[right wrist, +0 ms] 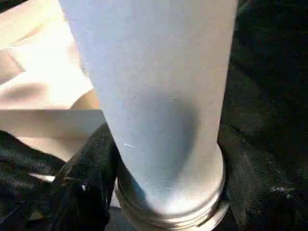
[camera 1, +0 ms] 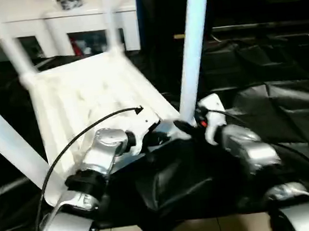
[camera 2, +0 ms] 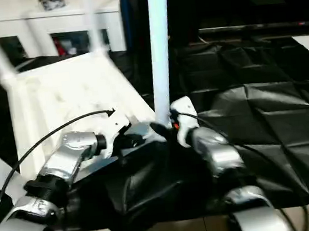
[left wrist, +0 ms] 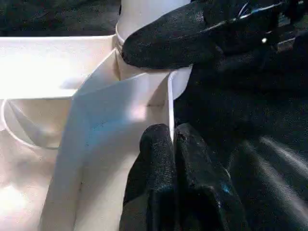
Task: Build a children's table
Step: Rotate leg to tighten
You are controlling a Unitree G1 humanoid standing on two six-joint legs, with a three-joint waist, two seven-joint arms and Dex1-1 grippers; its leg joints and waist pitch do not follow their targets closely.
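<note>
Over on the left, the tabletop (camera 1: 87, 109) lies upside down on a black padded sheet (camera 1: 288, 111), ribbed underside facing up, tilted a little. Legs already stand up from it: one leg at the near left (camera 1: 7, 146), one at the far left corner (camera 1: 10, 48), another at the far side (camera 1: 109, 20). Behind them sits a white glass-door cabinet (camera 1: 77, 24).

The left gripper (left wrist: 173, 159) has its two black fingers pressed together on the thin upright rim of the tabletop, right by the near corner socket (left wrist: 149, 82), steadying it.

Further right, the fourth leg (camera 1: 194, 47) rises upright with its foot seated at that socket. The right gripper (camera 1: 192, 123) is at its base; one black finger (left wrist: 168, 45) lies against the leg just above the collar, but I cannot tell whether the pair is clamped around it.

It all looks like light, hollow plastic, stiff but smooth and likely slippery. I would hold the leg low near the collar, where it is widest, and the top by its rim or ribs; the tall legs would lever the top easily.
</note>
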